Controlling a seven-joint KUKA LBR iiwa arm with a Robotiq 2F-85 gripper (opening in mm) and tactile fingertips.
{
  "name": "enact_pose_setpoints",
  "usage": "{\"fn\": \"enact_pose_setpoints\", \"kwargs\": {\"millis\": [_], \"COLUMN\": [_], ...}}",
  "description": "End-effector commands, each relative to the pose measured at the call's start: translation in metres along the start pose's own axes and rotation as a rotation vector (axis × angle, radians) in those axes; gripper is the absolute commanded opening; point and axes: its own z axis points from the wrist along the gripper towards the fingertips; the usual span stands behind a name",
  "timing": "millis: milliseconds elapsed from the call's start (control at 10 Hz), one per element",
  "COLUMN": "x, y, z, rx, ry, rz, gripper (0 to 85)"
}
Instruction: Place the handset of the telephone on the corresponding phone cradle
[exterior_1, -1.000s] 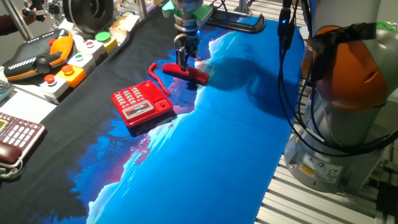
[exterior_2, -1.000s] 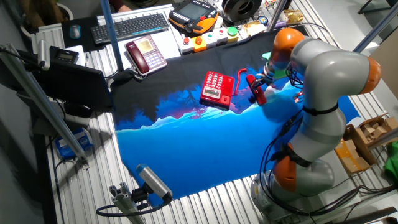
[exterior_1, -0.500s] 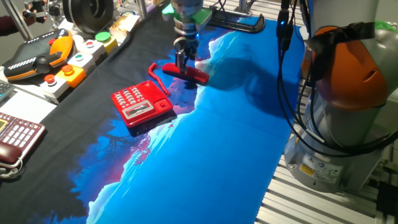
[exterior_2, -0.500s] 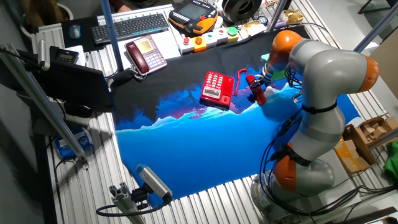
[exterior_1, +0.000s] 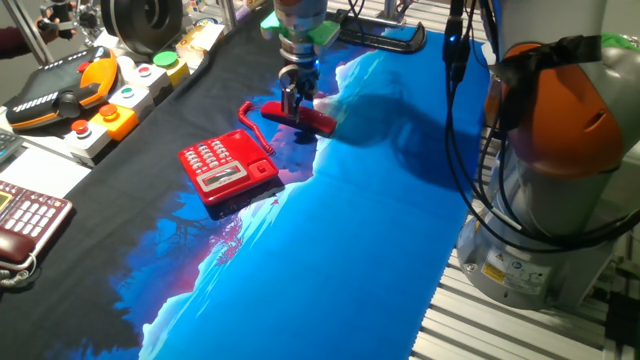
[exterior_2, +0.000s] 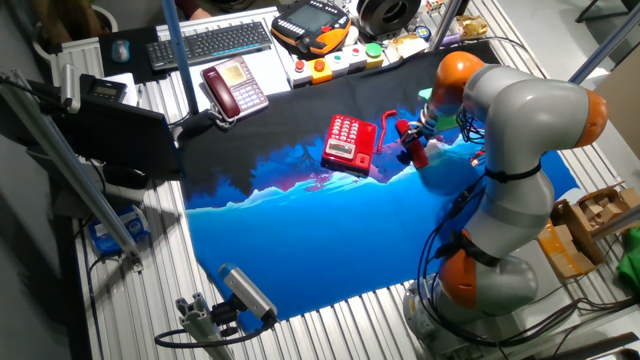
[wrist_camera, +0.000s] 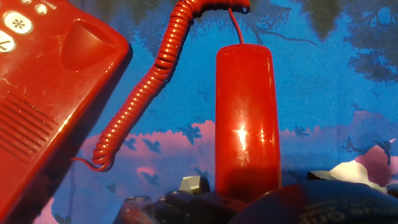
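Blue cloth (exterior_1: 330, 250) under glossy red handset (wrist_camera: 245, 118).

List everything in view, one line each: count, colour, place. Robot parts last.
handset: one, bright red, off the phone, between the gripper fingers, over the cloth.
coiled cord: one, red, runs from handset to telephone.
telephone: one, bright red with pale keys, on the cloth; phone cradle empty.
dark maroon phone: one, on the table's edge beyond the cloth.
keyboard: one, black, behind the maroon phone.
teach pendant: one, orange and black, beside the button box.
cloth: one, blue and black, covers the table.
gripper: one, open around the handset.
arm: one, grey and orange.
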Motion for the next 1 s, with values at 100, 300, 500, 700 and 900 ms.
{"fn": "enact_pose_setpoints", "kwargs": {"millis": [100, 300, 500, 700, 900], "x": [-0.0001, -0.0007, -0.0012, -0.0013, -0.0013], "y": [0.0005, 0.0013, 0.0016, 0.0015, 0.0016], "z": [0.0014, 0.0015, 0.0015, 0.0015, 0.0015], "rx": [0.002, 0.012, 0.017, 0.017, 0.016], "ry": [-0.002, -0.001, -0.003, -0.004, -0.004], "rz": [0.0, 0.004, 0.003, 0.003, 0.003], "gripper": [85.0, 85.0, 85.0, 85.0, 84.7]}}
